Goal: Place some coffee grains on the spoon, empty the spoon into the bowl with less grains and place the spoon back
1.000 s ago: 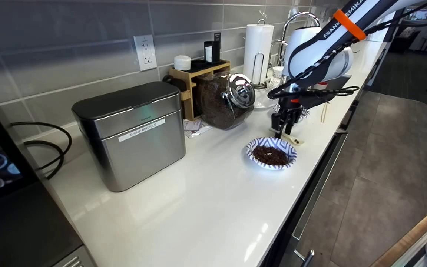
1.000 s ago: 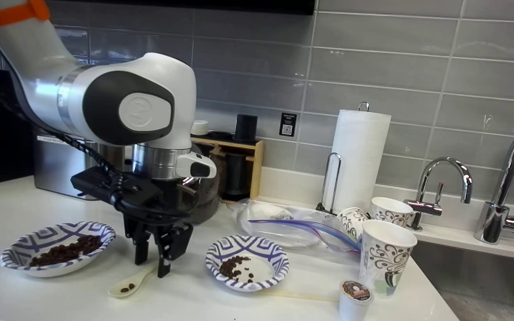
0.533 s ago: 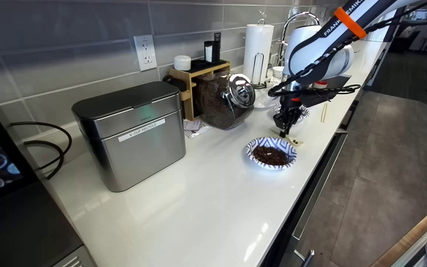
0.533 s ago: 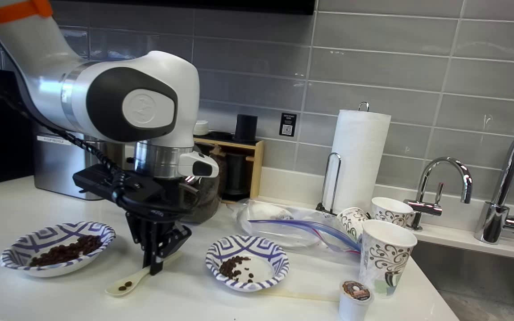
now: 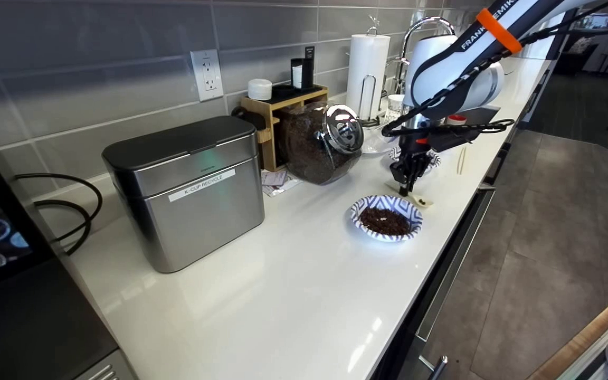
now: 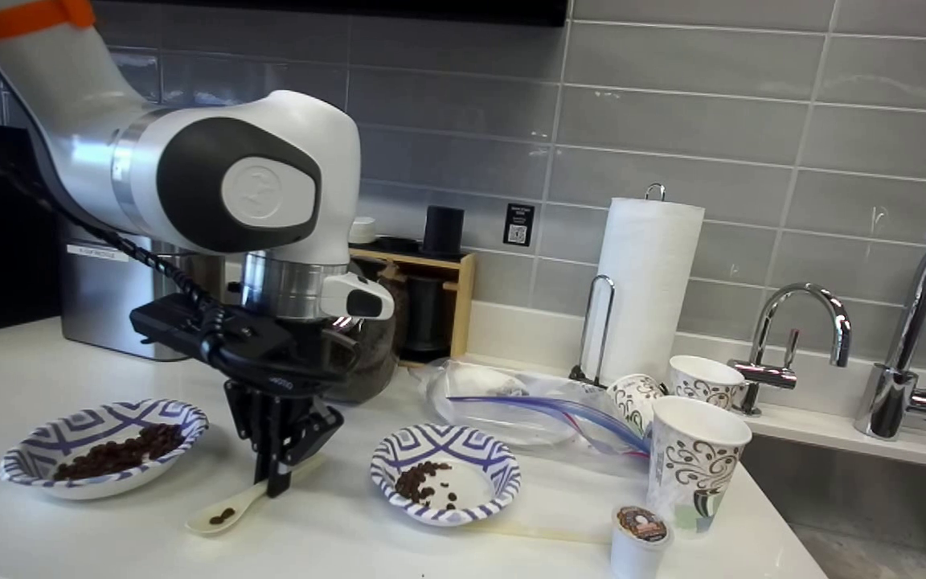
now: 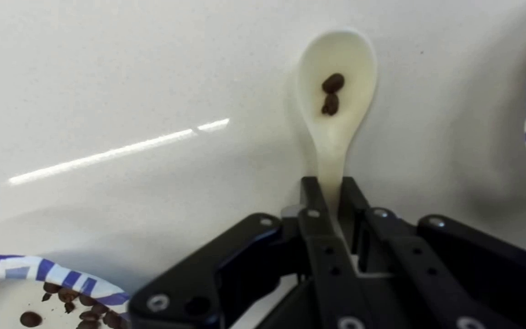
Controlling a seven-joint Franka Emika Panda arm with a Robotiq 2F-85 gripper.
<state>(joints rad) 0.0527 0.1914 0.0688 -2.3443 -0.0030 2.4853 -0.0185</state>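
Note:
The white spoon [image 7: 359, 68] holds a couple of dark coffee grains [image 7: 333, 83] and appears to rest on the counter; it also shows in both exterior views [image 6: 204, 521] [image 5: 423, 201]. My gripper [image 7: 330, 194] points down and is shut on the spoon's handle, as an exterior view shows too [image 6: 272, 486]. The bowl with less grains [image 6: 475, 486], blue-and-white and mostly pale inside, stands right of the gripper there; its edge shows bottom left in the wrist view [image 7: 21, 269]. In an exterior view the gripper partly hides it [image 5: 435, 161].
A fuller blue-and-white bowl [image 6: 45, 450] with a dark heap of grains stands left of the spoon. Paper cups [image 6: 692, 474], a coffee pod [image 6: 636, 555] and a plastic bag [image 6: 503, 418] lie to the right. A glass jar [image 5: 309, 148] stands behind.
The gripper was open over the spoon's handle one second ago. Its fingers have closed on the handle, and the spoon has shifted and turned slightly.

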